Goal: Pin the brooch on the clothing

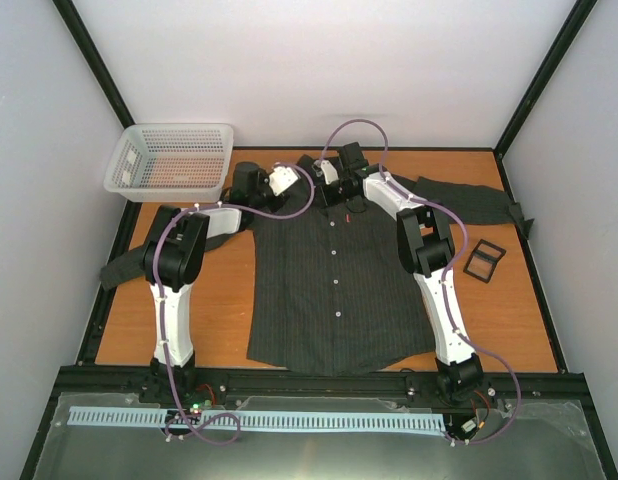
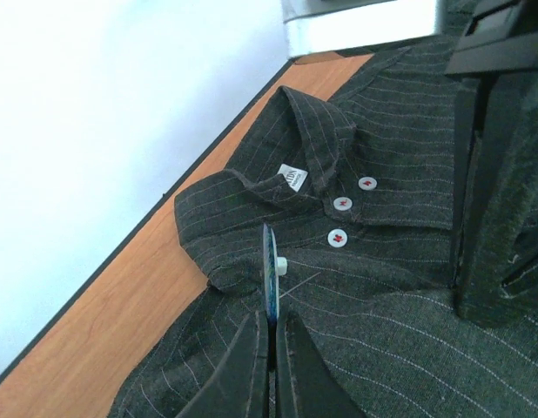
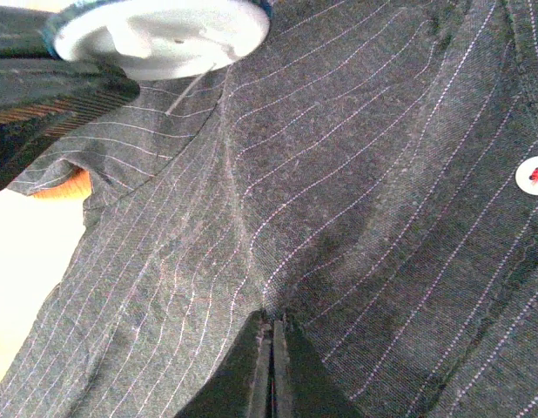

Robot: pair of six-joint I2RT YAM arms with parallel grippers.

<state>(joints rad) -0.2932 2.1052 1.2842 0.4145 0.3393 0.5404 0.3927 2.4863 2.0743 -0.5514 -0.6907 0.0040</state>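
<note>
Wooden desk (image 1: 189, 320): left hand (image 2: 271, 335) clamps brooch (image 2: 269, 261); right hand (image 3: 271, 329) pinches shirt (image 3: 356, 192), brooch just ahead; we'd tension fabric before piercing.

An orange-brown wooden tabletop (image 1: 219, 330) is bordered by black metal rails (image 1: 319, 380) and closed in on three sides by plain white walls (image 1: 319, 70). At its far left corner sits a shallow rectangular white plastic lattice basket (image 1: 169, 160), its left end overlapping the rail in the overhead view, while near the right edge a small black square piece (image 1: 485, 260), open in the middle like a picture frame, lies flat on the bare wood. In front of the near rail, a long white slotted strip (image 1: 259, 420) runs left to right across a grey glossy sheet (image 1: 549, 440).
</note>
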